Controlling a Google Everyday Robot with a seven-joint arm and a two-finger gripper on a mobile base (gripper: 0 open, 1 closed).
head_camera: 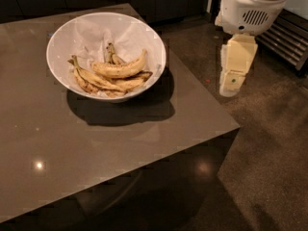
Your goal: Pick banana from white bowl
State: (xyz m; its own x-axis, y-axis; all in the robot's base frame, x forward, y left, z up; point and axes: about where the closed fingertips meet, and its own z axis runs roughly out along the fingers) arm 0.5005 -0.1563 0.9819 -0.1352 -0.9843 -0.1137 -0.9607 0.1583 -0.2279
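Observation:
The white bowl (pixel 62 37) sits on the far part of the brown table, lined with crumpled white paper. The banana (pixel 120 69), plump and bright yellow with brown specks, lies curved on top of several thinner, browner bananas (pixel 98 81) in the bowl. The gripper (pixel 231 83) hangs from the white arm at the right, beyond the table's right edge, well right of the bowl and about level with it. It holds nothing that I can see.
The brown table (pixel 96 148) has its right edge near the gripper and a front corner at the right. A dark speckled floor (pixel 269 143) lies to the right. A dark slatted rack (pixel 288 37) stands at the far right.

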